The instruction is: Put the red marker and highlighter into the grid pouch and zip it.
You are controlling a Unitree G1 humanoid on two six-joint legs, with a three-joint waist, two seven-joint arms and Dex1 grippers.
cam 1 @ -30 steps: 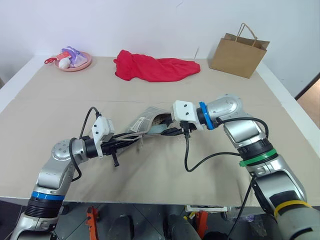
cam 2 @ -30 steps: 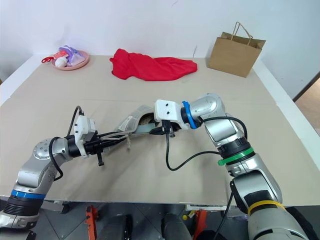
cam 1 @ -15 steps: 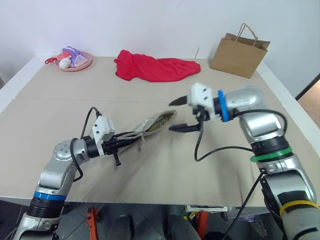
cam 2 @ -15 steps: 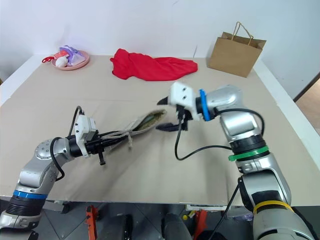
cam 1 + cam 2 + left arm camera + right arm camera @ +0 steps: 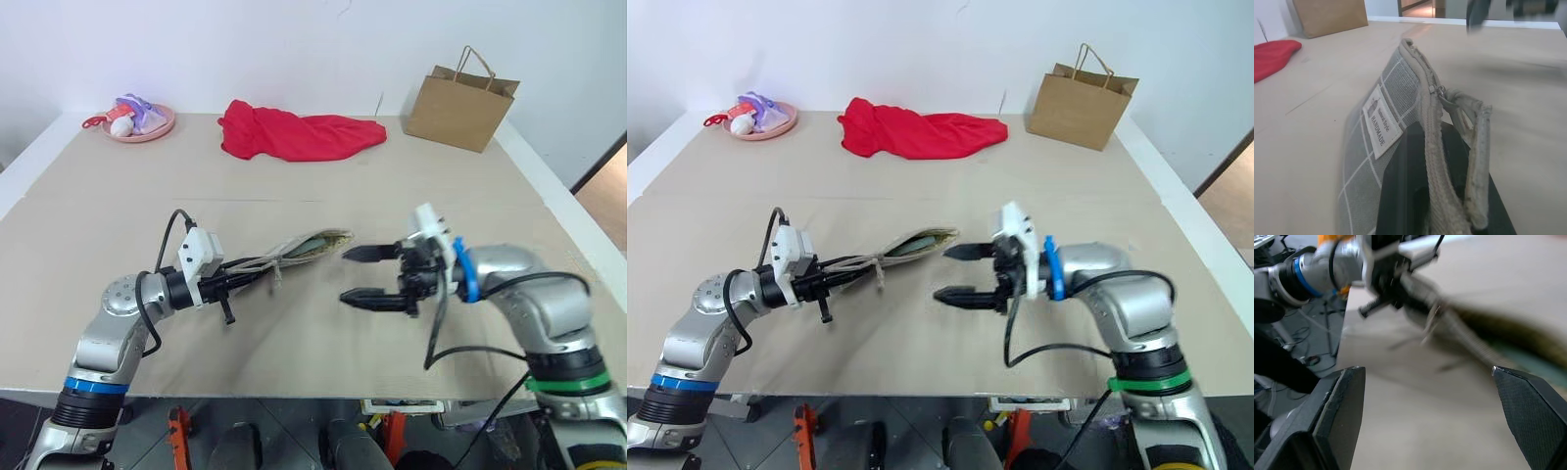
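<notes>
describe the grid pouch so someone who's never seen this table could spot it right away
On the tan table, look near the front edge, between the two arms. The grid pouch is held off the surface by the shut left hand, its open mouth facing the open right hand. It is grey fabric with white grid lines, unlike the red cloth far behind.

A broad table (image 5: 323, 186) topped in tan board, with a seam running across it, stands against a plain white wall (image 5: 294, 39) — its white edges show along both sides. At the far right a strip of brown floor (image 5: 607, 191) appears past a dark edge, and below the near edge lies grey floor (image 5: 284, 431) with red-orange clamps (image 5: 178, 428).
</notes>
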